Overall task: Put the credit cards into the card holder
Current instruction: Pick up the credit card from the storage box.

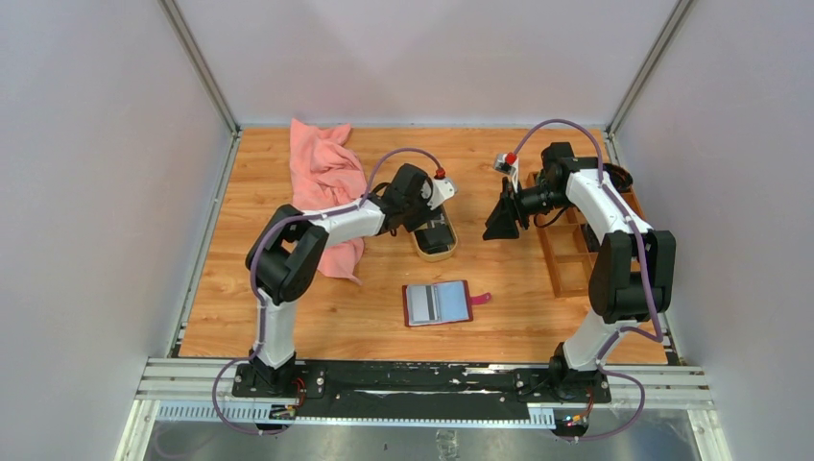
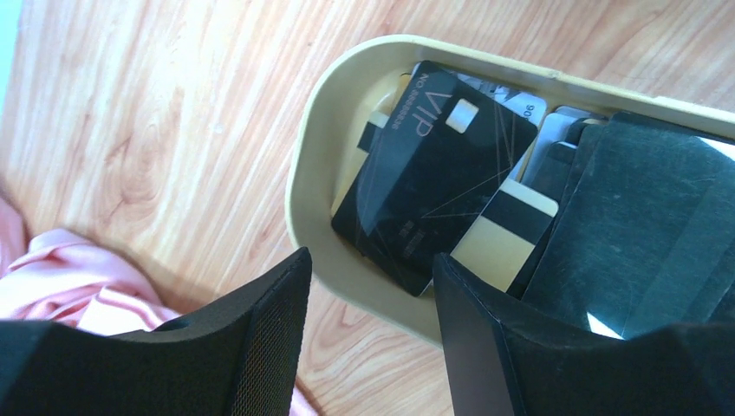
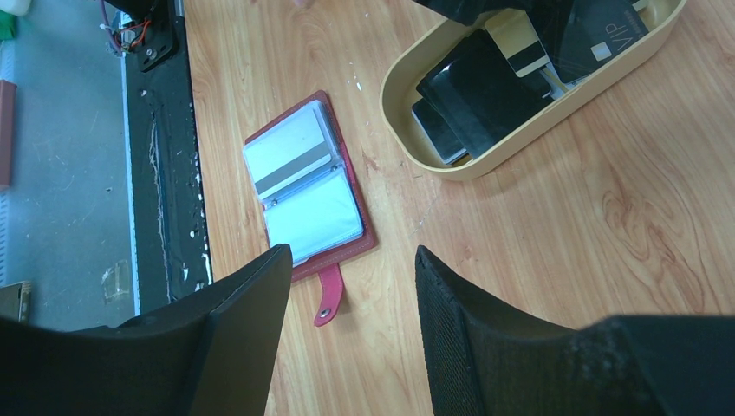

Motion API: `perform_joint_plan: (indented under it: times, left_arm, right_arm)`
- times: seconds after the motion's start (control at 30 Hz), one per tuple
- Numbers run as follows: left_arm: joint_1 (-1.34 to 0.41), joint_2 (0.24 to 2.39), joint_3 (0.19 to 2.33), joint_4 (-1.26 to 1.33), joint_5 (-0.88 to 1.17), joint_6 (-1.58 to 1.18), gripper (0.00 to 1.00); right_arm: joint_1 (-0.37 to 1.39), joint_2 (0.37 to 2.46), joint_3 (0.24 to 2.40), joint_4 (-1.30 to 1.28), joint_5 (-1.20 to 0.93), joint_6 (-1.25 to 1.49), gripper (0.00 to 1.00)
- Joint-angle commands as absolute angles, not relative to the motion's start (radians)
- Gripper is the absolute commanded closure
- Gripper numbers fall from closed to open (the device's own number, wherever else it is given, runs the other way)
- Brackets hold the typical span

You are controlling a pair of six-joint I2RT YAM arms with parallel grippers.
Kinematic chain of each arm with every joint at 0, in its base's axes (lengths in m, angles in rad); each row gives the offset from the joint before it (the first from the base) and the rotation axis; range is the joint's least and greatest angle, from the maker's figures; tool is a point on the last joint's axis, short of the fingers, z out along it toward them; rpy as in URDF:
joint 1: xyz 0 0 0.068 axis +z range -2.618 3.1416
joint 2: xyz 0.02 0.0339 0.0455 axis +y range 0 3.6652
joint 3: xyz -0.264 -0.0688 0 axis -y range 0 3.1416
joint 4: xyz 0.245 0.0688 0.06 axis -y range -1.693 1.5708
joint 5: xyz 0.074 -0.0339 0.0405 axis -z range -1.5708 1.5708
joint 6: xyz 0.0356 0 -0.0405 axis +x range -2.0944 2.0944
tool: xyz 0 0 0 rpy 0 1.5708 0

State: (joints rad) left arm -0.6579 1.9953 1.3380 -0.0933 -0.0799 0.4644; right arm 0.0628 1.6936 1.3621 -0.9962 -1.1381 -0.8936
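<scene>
The left claw is spread to a middling width and grips nothing. It hangs over the far end of the oval tan dish, with the dish's wall running between its two fingers: one finger is outside over the table and the other is above the dish's inside. Whether either finger touches the dish cannot be told.

The credit cards lie loosely piled in the dish, just ahead of this claw's tips. A black VIP card lies tilted on top, a gold card with a dark stripe is beside it, and more black cards lie off to the claw's right. A pink cloth lies crumpled on the table to the claw's left.

The right claw is also parted to a middling width and empty, raised well above the table. The card holder lies open and flat on the table below and ahead of this claw, nearer its left finger. Its red strap with the snap points back toward the claw, and a pale card with a grey stripe sits in one of its clear sleeves. The dish is farther ahead, to the claw's right. A brown wooden compartment tray sits on the table behind this claw, near its arm.
</scene>
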Motion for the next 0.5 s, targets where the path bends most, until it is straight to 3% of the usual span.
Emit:
perform_joint_plan:
  times: [0.0, 0.2, 0.47]
  left_arm:
    - [-0.669, 1.937, 1.305, -0.004, -0.166, 0.474, 0.41]
    - [-0.670, 1.915, 1.294, 0.043, -0.160, 0.475, 0.40]
    - [-0.674, 1.887, 1.270, 0.071, -0.065, 0.461, 0.22]
  right_arm:
    - [0.047, 1.698, 1.358, -1.029, -1.164, -0.919, 0.42]
    - [0.048, 1.700, 1.359, -1.032, -1.164, -0.922, 0.42]
    - [0.047, 1.704, 1.358, -1.038, -1.166, -0.928, 0.42]
